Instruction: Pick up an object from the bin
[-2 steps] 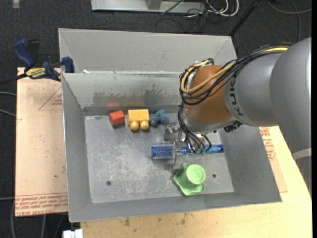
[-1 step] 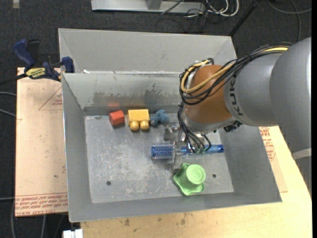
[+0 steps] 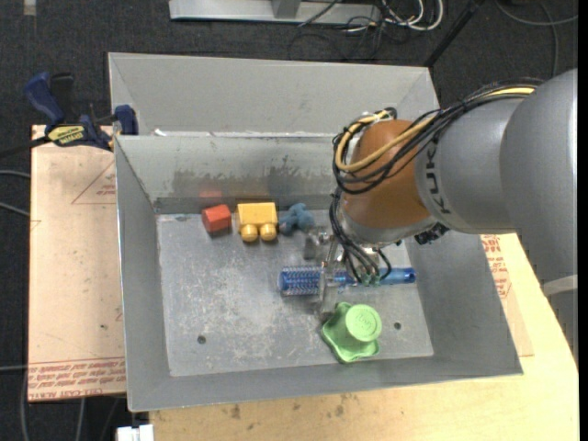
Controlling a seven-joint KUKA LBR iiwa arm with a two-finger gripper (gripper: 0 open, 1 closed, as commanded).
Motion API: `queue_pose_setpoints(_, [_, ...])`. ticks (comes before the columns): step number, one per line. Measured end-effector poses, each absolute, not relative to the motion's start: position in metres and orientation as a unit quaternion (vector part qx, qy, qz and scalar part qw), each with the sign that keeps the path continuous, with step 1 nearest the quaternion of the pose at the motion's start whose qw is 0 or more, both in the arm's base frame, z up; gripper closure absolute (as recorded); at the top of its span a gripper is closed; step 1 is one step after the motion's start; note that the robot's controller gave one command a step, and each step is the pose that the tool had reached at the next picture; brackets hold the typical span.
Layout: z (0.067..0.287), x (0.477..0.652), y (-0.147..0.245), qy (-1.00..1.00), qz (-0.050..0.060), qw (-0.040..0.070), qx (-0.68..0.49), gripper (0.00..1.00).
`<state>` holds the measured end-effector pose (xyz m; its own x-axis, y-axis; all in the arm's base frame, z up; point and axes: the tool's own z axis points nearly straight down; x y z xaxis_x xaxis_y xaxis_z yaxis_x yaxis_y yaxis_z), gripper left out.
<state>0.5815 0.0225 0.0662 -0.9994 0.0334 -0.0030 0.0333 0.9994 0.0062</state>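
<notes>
My gripper (image 3: pixel 328 263) hangs low in the middle of the bin, under the arm's orange cover. It is right over the neck of a blue brush (image 3: pixel 300 283), whose bristled head lies just to its left and whose thin handle runs off to the right. A green lobed cap-like piece (image 3: pixel 352 331) lies on the bin floor just below the gripper. A small blue figure-shaped piece (image 3: pixel 296 217) lies above and to the left of it, near the back wall.
At the back wall sit a yellow block with two golden balls (image 3: pixel 256 220) and, left of it, a red cube (image 3: pixel 218 220). The bin's front left has bare floor. The arm covers the right rear part of the bin.
</notes>
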Motion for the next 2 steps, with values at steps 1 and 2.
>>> queue_pose_setpoints(1, [0.0664, 0.5820, 0.0227, 1.000, 0.004, 0.002, 0.018, 0.00])
queue_pose_setpoints(2, [0.0676, 0.5830, 0.0229, 1.000, 0.004, 0.003, 0.018, 1.00])
